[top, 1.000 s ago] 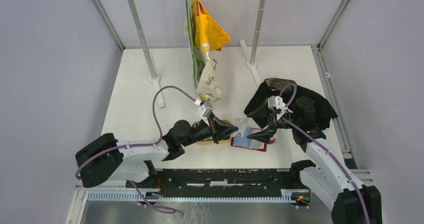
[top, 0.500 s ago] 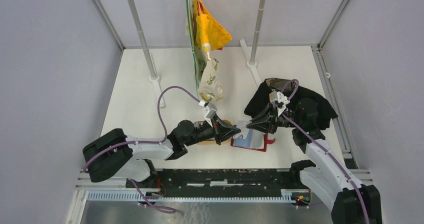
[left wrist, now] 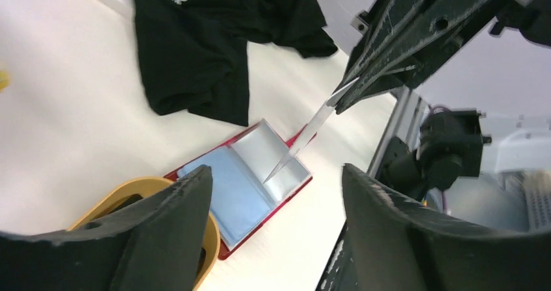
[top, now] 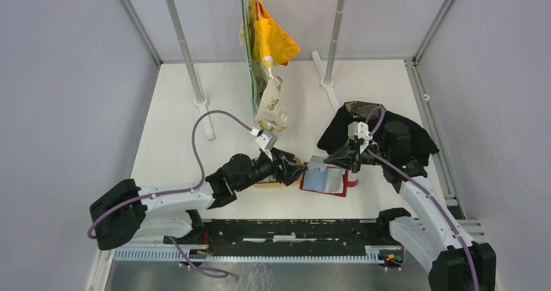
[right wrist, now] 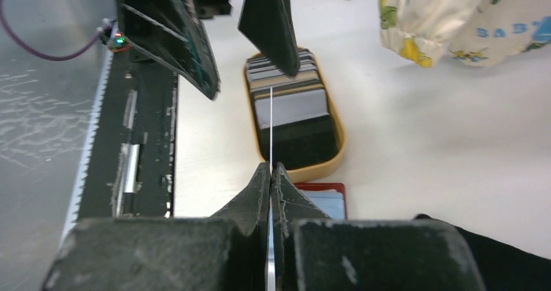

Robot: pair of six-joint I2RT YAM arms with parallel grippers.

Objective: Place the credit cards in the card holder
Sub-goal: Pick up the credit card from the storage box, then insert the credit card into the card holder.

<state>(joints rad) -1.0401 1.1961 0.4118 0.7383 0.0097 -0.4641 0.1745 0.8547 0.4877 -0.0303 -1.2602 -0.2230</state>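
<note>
We see right gripper (left wrist: 341,100) clenched on a silver credit card (left wrist: 300,140) | card tilted over open red card holder (top: 323,182) near table's near edge | left gripper (top: 299,169) jaws apart

A black crumpled cloth (left wrist: 195,57) lies on the white table top (top: 182,128), on its right part, near the back. A tan oval wooden tray (right wrist: 310,171) stands on the same table, closer to the front edge and well apart from the cloth. Two thin metal poles (top: 184,47) (top: 334,34) stand upright on white feet at the back. Between them hang a yellow cloth (top: 273,41), a cream cloth with a coloured print (top: 269,109) under it, and a flat green panel (top: 247,57) seen from its edge. Plain grey walls (top: 65,76) close the sides.
</note>
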